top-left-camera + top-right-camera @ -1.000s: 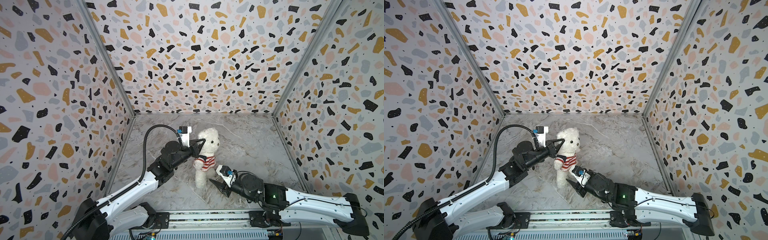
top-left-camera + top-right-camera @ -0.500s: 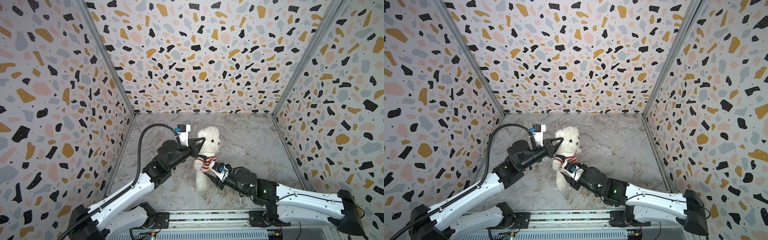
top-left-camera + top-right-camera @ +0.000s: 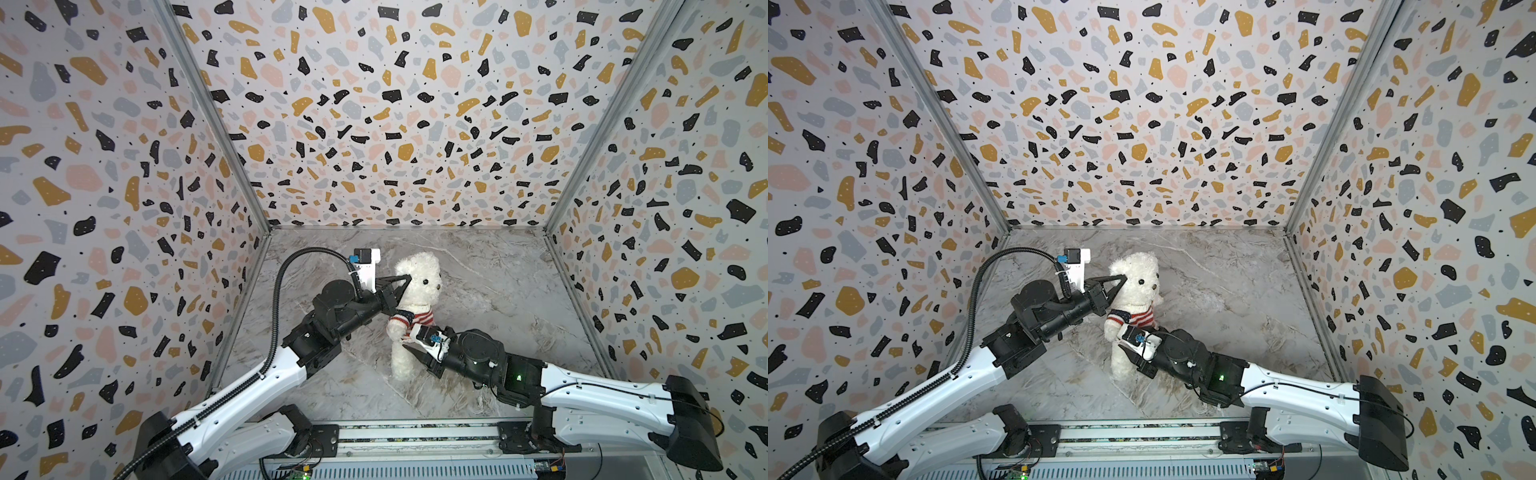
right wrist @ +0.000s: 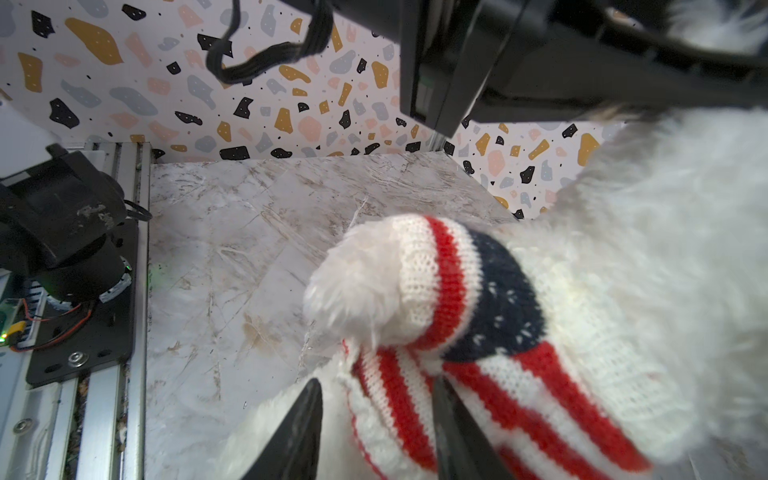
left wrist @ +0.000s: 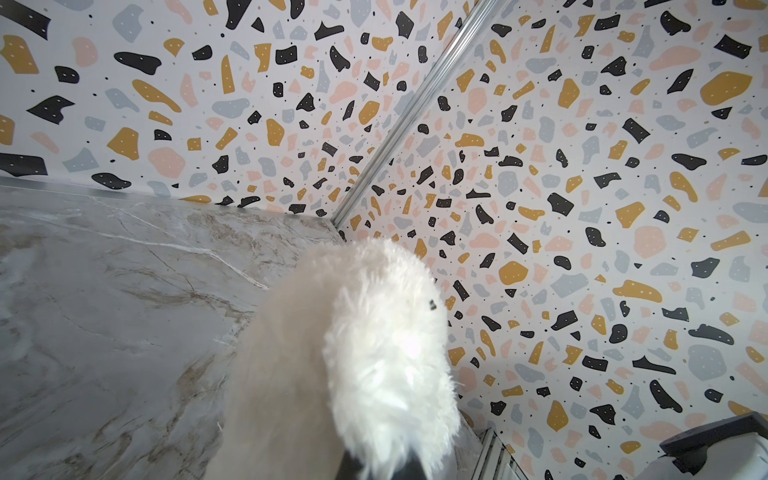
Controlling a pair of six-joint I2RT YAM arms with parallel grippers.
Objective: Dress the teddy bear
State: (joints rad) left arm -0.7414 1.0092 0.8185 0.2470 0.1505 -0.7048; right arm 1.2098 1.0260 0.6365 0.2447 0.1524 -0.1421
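Note:
The white teddy bear [image 3: 420, 279] [image 3: 1139, 277] hangs upright above the middle of the marble floor. It wears a red-and-white striped top [image 3: 417, 318] [image 3: 1134, 317] bunched high on its chest. My left gripper [image 3: 405, 279] [image 3: 1121, 277] is shut on the side of its head; in the left wrist view fur [image 5: 365, 374] covers the fingertips. My right gripper [image 3: 409, 343] [image 3: 1126, 338] is at the bear's waist. In the right wrist view its jaws [image 4: 376, 384] stand apart on either side of the top's hem [image 4: 386, 399], below the sleeved arm [image 4: 415, 282].
Terrazzo-patterned walls enclose the floor on three sides. A metal rail [image 3: 415, 432] with the arm bases runs along the front edge. My left arm's black body [image 4: 540, 50] hangs close above the bear in the right wrist view. Bare marble [image 3: 498, 282] lies right of the bear.
My right gripper has moved in from the front right to the bear's waist, and its jaws have narrowed around the top's hem. The left gripper keeps its hold on the bear's head.

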